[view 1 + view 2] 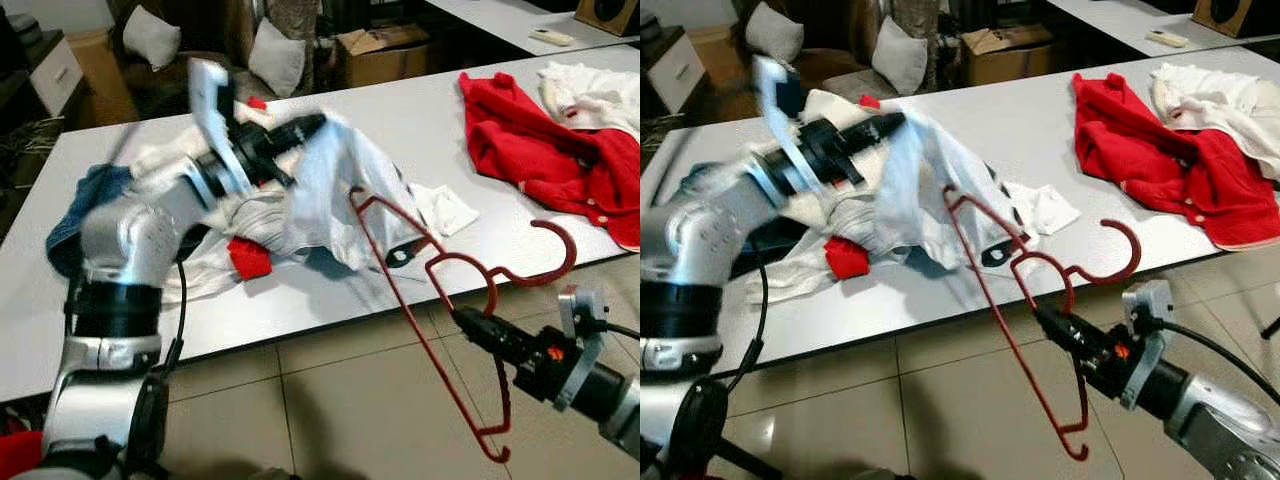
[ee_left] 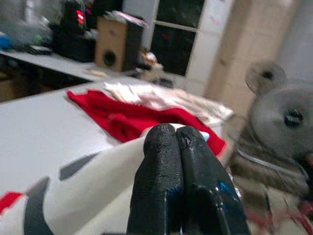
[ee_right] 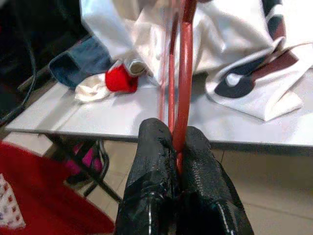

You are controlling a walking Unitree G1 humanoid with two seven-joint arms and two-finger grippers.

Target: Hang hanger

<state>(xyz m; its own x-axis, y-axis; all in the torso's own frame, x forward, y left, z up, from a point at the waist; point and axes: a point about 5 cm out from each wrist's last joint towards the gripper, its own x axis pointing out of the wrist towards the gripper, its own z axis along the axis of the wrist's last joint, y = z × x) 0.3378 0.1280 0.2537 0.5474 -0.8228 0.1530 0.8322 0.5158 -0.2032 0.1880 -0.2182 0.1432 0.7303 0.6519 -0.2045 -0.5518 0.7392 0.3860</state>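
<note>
Over the near-left part of the table [image 1: 400, 120], the left gripper [image 1: 312, 125] is clenched on a fold of a white garment [image 1: 335, 195], lifting it above the heap of clothes by the near edge. Beside it, the red hanger [image 1: 440, 310] hangs out past the table's near edge over the floor, one end in front of the lifted cloth; the right gripper [image 1: 462, 320] grasps its wire near the neck. A red garment [image 1: 545, 150] lies toward the far-right corner. I'd say things are midway: the shirt isn't seated on the hanger, and nothing is hung up yet.
</note>
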